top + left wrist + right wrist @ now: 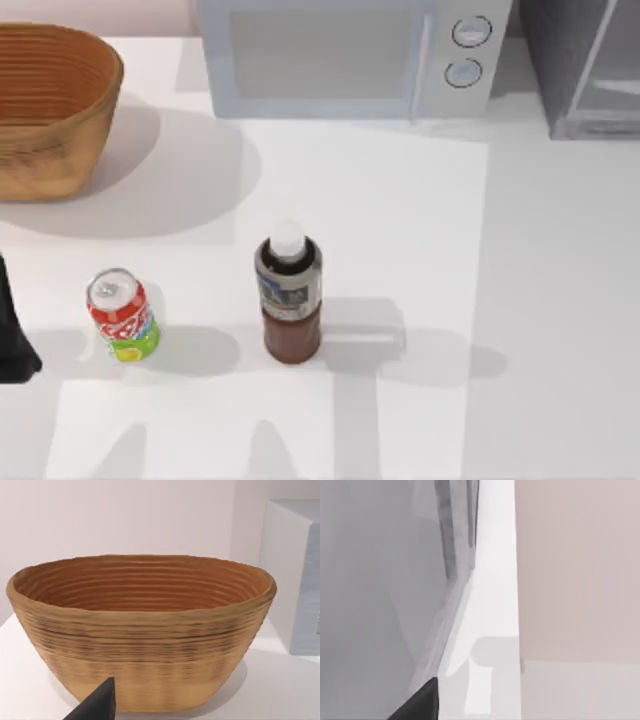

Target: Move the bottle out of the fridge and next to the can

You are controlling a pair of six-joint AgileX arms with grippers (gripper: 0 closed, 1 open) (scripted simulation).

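Now, bottle [289,292]: standing upright on the table [420,250], outside the fridge [585,65], right of the can [122,316], apart.
Around: basket [50,105] and microwave [340,55] sitting behind.
Lettering: unreadable.
Jaws: cannot tell.

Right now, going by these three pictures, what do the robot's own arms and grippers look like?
Little of them shows. The left arm appears in the top view as a matte black, angular shape at the table's left edge, with no markings or cables visible. Each wrist view catches a dark, pointed tip of its own gripper: the left gripper charcoal black before the woven basket, the right gripper alike, wedge-shaped.
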